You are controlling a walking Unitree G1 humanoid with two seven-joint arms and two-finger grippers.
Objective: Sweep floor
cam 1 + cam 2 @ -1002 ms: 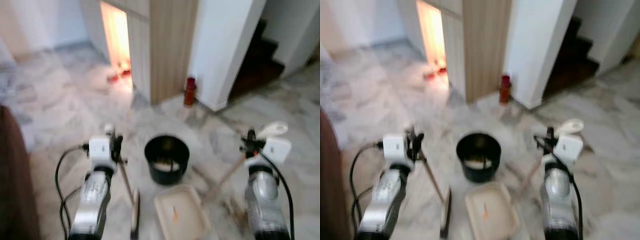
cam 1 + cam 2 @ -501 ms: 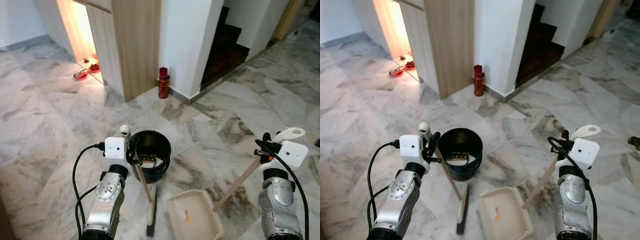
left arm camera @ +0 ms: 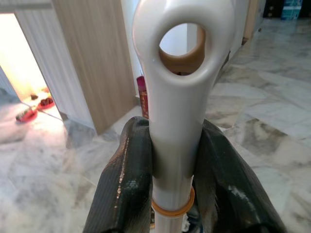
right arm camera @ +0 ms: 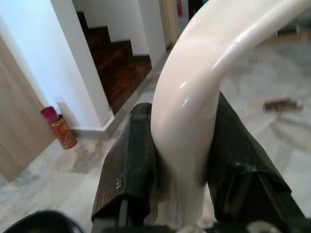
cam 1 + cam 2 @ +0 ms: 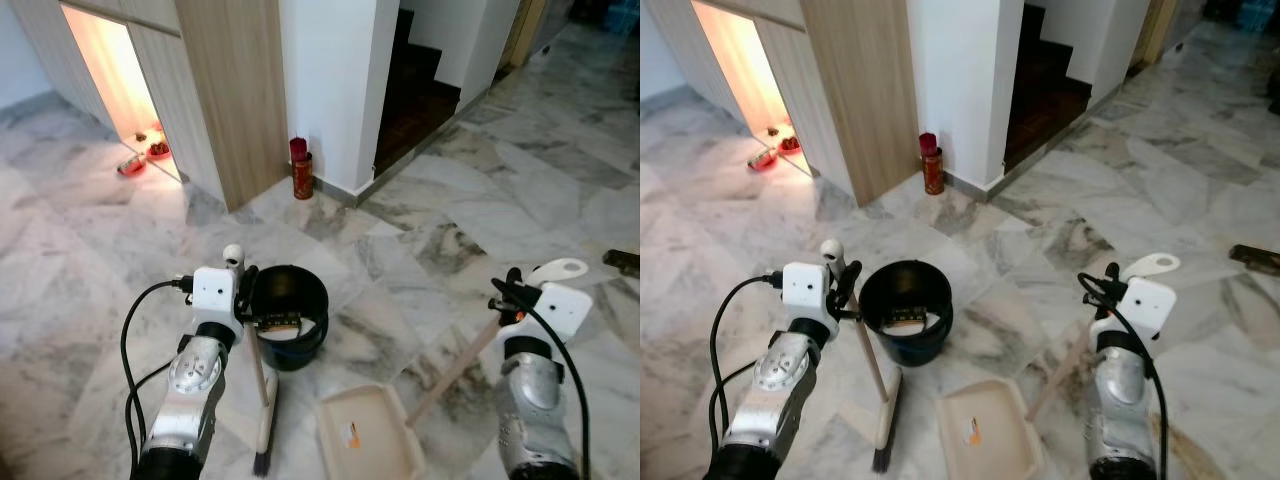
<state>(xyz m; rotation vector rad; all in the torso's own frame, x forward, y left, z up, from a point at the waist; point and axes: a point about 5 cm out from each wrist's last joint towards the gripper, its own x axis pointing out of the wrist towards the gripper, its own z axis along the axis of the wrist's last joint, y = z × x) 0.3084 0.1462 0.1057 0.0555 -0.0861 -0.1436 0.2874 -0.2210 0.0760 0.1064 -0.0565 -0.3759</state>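
My left gripper [image 5: 243, 292] is shut on the broom handle [image 3: 176, 97], white-capped with a wooden shaft. The broom head [image 5: 264, 432] rests on the marble floor just before me. My right gripper [image 5: 503, 303] is shut on the white handle [image 4: 204, 92] of the dustpan; its wooden shaft slopes down to the cream dustpan tray [image 5: 365, 440], which lies on the floor between my arms. A small orange scrap [image 5: 349, 436] lies in the tray. A black bucket [image 5: 288, 327] with some litter inside stands just beyond the broom.
A wood-panelled cabinet corner [image 5: 235, 90] and a white pillar [image 5: 330, 80] rise ahead, with a red canister [image 5: 299, 168] at their foot. Dark stairs [image 5: 415, 95] open to the right. Red bowls [image 5: 145, 158] sit in a lit niche at left. A dark object [image 5: 622, 262] lies at far right.
The view has swung to the right, so the cabinet and stairs sit further left in the picture. Both grippers keep their hold; broom and dustpan stay low before me.
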